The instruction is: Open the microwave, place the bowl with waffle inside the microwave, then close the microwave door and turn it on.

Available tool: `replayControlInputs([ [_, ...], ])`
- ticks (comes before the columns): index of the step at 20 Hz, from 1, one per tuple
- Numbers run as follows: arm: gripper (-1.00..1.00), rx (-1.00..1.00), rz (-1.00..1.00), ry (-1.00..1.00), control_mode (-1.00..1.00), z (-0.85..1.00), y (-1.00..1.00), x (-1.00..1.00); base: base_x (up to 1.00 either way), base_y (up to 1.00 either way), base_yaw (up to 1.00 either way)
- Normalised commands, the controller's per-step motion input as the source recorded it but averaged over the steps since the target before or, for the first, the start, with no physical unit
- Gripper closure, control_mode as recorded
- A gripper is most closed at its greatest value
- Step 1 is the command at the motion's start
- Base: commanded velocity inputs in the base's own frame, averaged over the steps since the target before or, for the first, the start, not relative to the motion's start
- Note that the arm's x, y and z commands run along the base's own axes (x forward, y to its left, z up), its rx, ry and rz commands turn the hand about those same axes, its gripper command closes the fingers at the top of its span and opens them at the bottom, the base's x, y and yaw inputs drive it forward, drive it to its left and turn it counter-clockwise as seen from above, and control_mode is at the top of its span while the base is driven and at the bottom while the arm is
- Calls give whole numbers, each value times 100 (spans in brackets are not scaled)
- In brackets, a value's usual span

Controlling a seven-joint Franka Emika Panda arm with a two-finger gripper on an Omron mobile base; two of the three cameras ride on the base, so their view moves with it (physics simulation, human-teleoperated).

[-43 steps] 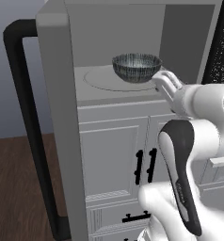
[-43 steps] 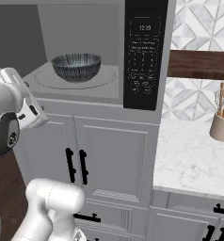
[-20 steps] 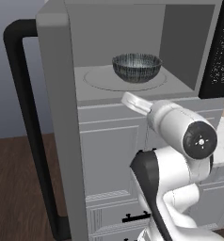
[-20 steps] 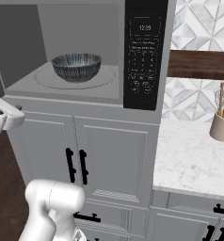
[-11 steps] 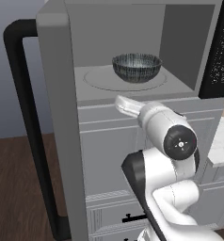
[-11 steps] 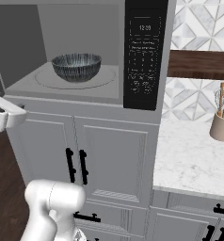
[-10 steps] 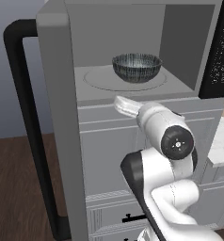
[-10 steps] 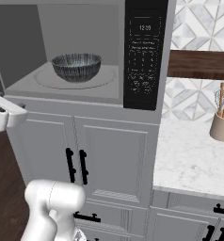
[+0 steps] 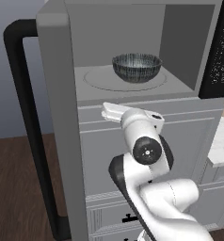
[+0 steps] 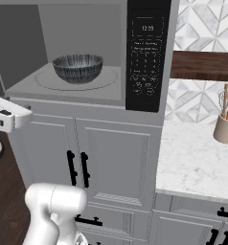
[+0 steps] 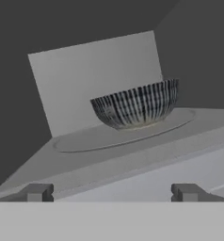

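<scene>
The microwave (image 9: 132,90) (image 10: 77,28) stands open, with the microwave door (image 9: 62,122) swung out to the left and its black bar handle (image 9: 31,136) facing away. The striped dark bowl (image 9: 136,67) (image 10: 78,67) (image 11: 135,104) sits upright on the round turntable (image 11: 109,136); the waffle is hidden from view. My gripper (image 11: 111,193) is open and holds nothing, its fingertips (image 11: 36,192) wide apart, just below and in front of the cavity's sill. The white hand (image 9: 115,112) (image 10: 5,117) hangs level with the cabinet top, between door and cavity.
The black button panel (image 10: 145,57) lies right of the cavity. Grey cabinets (image 10: 111,158) with short black handles stand below. To the right are a marble counter (image 10: 192,162), a utensil crock (image 10: 226,128) and a wooden shelf (image 10: 204,66).
The arm has drawn back from beside the bowl and swung down and left to below the microwave's sill. The bowl has stayed on the turntable.
</scene>
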Motion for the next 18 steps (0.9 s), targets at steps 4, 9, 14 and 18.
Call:
replayControlInputs([
  [4,-100,-10,0,-17,-100,-50,9,28,0,0,0],
  [9,-100,-10,0,-15,-100,-44,13,5,0,0,0],
  [14,-100,-9,0,-13,-100,-40,13,0,0,0,0],
  [18,-100,-8,0,-13,-100,-39,11,0,0,0,0],
])
